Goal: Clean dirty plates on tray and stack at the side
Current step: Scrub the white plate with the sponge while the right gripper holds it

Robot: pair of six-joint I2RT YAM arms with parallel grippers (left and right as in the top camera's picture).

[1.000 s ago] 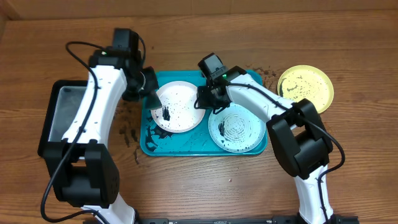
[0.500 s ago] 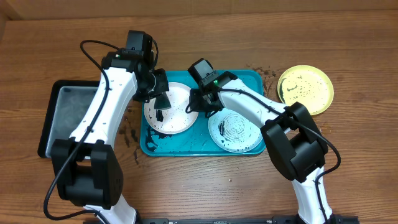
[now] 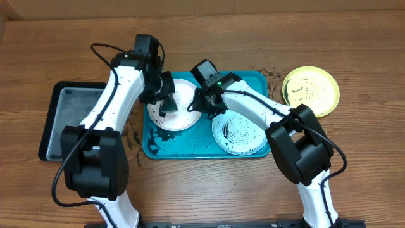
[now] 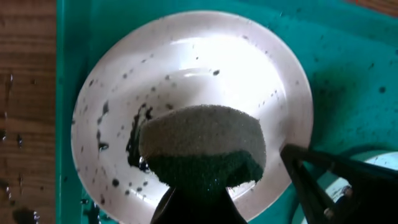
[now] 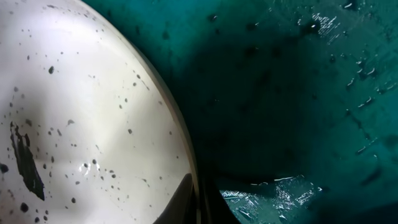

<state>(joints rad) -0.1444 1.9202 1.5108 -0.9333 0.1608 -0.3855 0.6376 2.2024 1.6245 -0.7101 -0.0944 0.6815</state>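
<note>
Turquoise tray (image 3: 190, 149) mid-frame, white plate (image 3: 185, 113) on its left, specked, scrub under way | left gripper (image 3: 166, 101) pinching dark sponge (image 4: 202, 146) over it | right gripper (image 3: 201, 107) clamped on its right rim | teal-rimmed plate (image 3: 239, 132) and yellow-green plate (image 3: 310, 90) (off-tray, upper right) — both dirty, nothing stacked

Top-down overhead — close wrists, shared plate (image 4: 186, 62)

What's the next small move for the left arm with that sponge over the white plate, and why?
Probably press the sponge down onto the black smear and wipe across the white plate. The left gripper is shut on the sponge, the right gripper pinches the plate's rim, and specks dot its face.
</note>
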